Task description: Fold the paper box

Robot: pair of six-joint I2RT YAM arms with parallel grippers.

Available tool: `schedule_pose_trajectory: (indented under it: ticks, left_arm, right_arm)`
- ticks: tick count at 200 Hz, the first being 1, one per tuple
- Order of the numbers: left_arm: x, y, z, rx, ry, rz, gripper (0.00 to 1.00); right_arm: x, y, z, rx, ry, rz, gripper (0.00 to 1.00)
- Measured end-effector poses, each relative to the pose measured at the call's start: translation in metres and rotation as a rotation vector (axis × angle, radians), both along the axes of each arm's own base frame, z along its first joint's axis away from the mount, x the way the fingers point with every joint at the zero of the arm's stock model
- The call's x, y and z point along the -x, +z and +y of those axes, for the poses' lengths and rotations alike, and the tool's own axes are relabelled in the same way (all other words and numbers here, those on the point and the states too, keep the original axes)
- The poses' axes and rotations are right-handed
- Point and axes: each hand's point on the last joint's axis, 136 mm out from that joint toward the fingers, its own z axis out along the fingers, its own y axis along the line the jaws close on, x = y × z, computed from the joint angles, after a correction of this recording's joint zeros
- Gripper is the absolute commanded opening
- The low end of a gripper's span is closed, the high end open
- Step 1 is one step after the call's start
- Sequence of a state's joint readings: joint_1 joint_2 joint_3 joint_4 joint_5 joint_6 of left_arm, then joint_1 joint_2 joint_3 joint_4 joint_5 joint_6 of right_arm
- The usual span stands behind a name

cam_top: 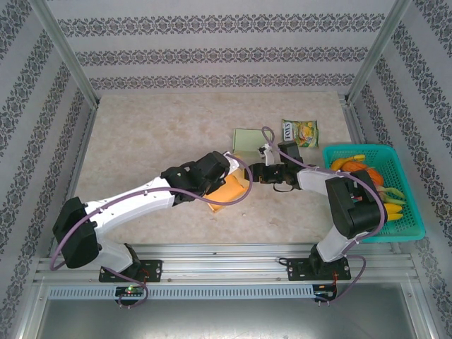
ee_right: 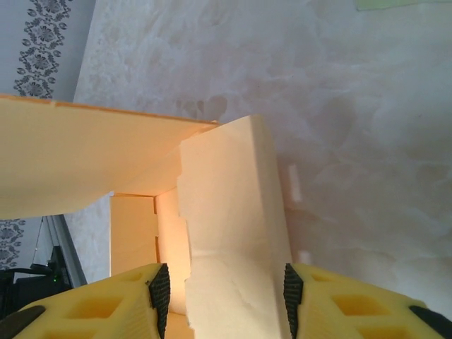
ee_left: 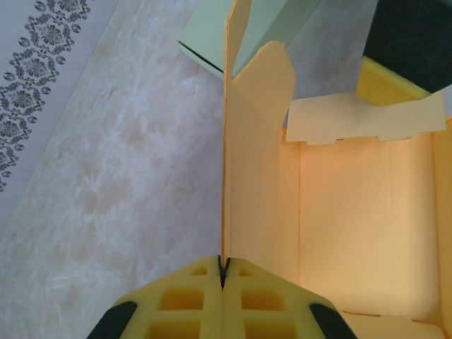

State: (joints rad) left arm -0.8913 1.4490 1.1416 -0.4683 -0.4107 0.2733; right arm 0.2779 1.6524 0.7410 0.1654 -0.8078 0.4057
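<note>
The yellow-orange paper box [cam_top: 227, 191] lies half folded at the middle of the table, between my two grippers. My left gripper [cam_top: 224, 169] [ee_left: 223, 272] is shut on the thin upright side wall [ee_left: 254, 176] of the box, pinching its edge. The open inside of the box [ee_left: 360, 212] lies to the right of that wall. My right gripper [cam_top: 253, 174] [ee_right: 222, 286] reaches in from the right. Its jaws stand apart on either side of a pale end flap [ee_right: 233, 212], with a gap showing at the left pad [ee_right: 159, 289].
A teal basket [cam_top: 402, 235] with fruit stands at the right edge. A green snack packet [cam_top: 299, 132] and a pale green flat box [cam_top: 247, 139] lie just behind the paper box. Metal frame posts rise at the back corners.
</note>
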Motion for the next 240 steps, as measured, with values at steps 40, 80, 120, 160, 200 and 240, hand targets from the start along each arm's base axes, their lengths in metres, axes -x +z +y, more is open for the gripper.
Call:
schedule_pose_trajectory:
  ticks: [40, 80, 120, 160, 200, 240]
  left_arm:
    - [-0.004, -0.003, -0.003, 0.033, 0.028, 0.019, 0.00]
    - [-0.010, -0.004, -0.005, 0.062, 0.063, 0.027, 0.00]
    - [-0.016, -0.003, -0.005, 0.110, 0.105, 0.046, 0.00]
    - [-0.019, -0.005, -0.002, 0.167, 0.131, 0.085, 0.00]
    - [-0.021, -0.001, 0.005, 0.264, 0.145, 0.133, 0.00]
    - [-0.019, 0.002, 0.015, 0.362, 0.135, 0.176, 0.00]
  right_arm:
    - [0.007, -0.002, 0.009, 0.014, 0.032, -0.006, 0.38]
    - [0.011, -0.006, 0.019, 0.091, 0.067, -0.044, 0.33]
    - [0.008, -0.010, 0.029, 0.232, 0.094, -0.146, 0.31]
    - [0.003, -0.014, 0.034, 0.387, 0.120, -0.258, 0.27]
    - [-0.005, -0.016, 0.029, 0.466, 0.114, -0.316, 0.25]
    - [-0.007, -0.016, 0.028, 0.487, 0.119, -0.342, 0.33]
